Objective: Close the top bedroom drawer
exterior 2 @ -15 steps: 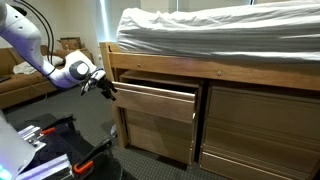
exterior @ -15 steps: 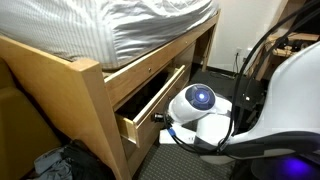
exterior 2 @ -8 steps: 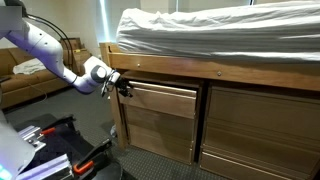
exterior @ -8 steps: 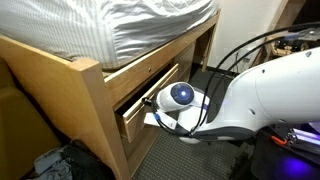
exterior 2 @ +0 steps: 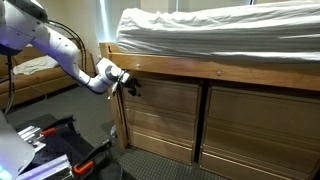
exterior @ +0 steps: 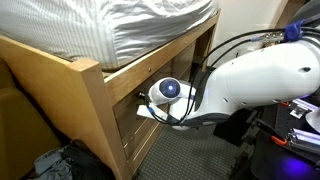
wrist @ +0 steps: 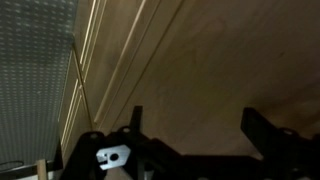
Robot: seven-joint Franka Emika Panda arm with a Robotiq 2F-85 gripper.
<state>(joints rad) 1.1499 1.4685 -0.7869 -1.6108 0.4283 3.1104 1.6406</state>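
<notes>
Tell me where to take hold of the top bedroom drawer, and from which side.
The top bedroom drawer shows a flat front with no handle, sitting about flush beneath the bed rail. Probably only the front panel's top edge offers a hold: come from the front and hook one finger over it.

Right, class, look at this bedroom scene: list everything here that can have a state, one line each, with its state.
top drawer: shut, front flush with the bed frame.
gripper: open, empty, close against the top drawer's front.
lower drawer: shut.
sheet: spread over the mattress, rumpled.
</notes>
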